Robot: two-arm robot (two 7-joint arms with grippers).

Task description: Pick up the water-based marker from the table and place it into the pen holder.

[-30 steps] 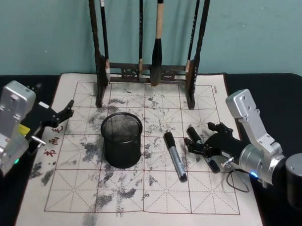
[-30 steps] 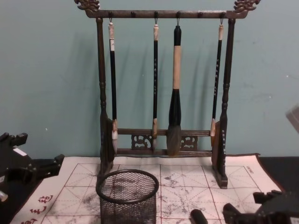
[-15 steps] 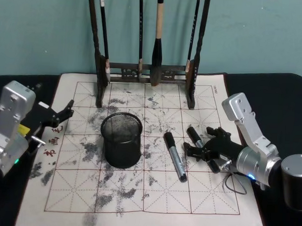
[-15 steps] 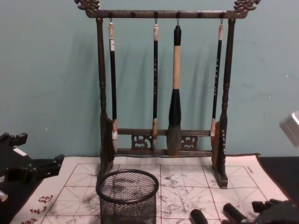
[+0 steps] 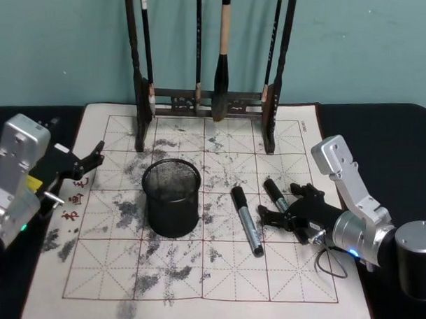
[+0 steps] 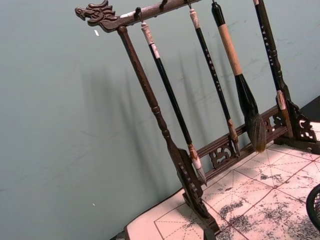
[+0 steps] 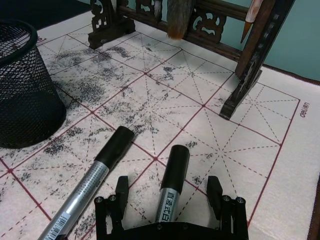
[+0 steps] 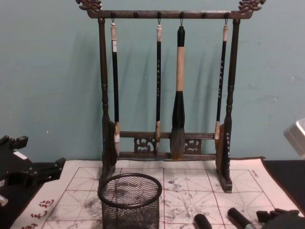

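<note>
Two markers with black caps and silver barrels lie on the ink-stained mat. The longer marker (image 5: 246, 220) (image 7: 95, 180) is mid-mat. The shorter marker (image 5: 274, 192) (image 7: 172, 182) lies just to its right. My right gripper (image 5: 285, 205) (image 7: 167, 192) is low over the mat and open. It straddles the shorter marker's barrel with one finger on each side and a gap to both. The black mesh pen holder (image 5: 171, 198) (image 7: 25, 85) (image 8: 129, 200) stands upright, left of the markers. My left gripper (image 5: 87, 163) (image 8: 28, 174) is parked open at the mat's left edge.
A tall dark wooden brush rack (image 5: 208, 96) (image 8: 167, 95) (image 6: 190, 150) with several hanging brushes stands along the mat's far edge, in front of a teal wall. The mat (image 5: 194, 285) lies on a black table. A thin cable (image 5: 332, 265) loops beside my right wrist.
My right gripper has slid left and lower along the mat, and the shorter marker now lies between its fingers. The left arm, both markers and the pen holder have stayed put.
</note>
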